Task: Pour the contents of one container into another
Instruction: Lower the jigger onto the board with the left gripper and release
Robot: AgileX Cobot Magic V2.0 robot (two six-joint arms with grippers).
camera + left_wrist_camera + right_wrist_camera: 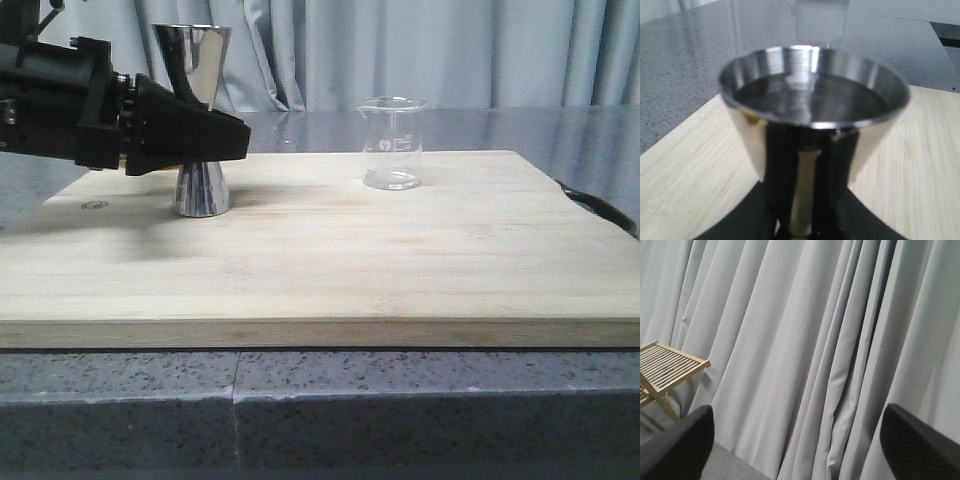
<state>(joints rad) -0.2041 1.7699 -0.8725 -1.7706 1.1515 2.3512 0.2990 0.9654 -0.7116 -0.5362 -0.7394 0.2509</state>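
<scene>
Steel jigger [200,120] stands upright on the board's [320,260] left, long axis vertical, left gripper [215,135] clamped at its waist. Beaker [392,142] stands right, spout leftward. Right gripper [800,440] gapes wide.

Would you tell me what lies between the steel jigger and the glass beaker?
Only bare wooden board separates the jigger from the beaker, seen in the front view.
</scene>
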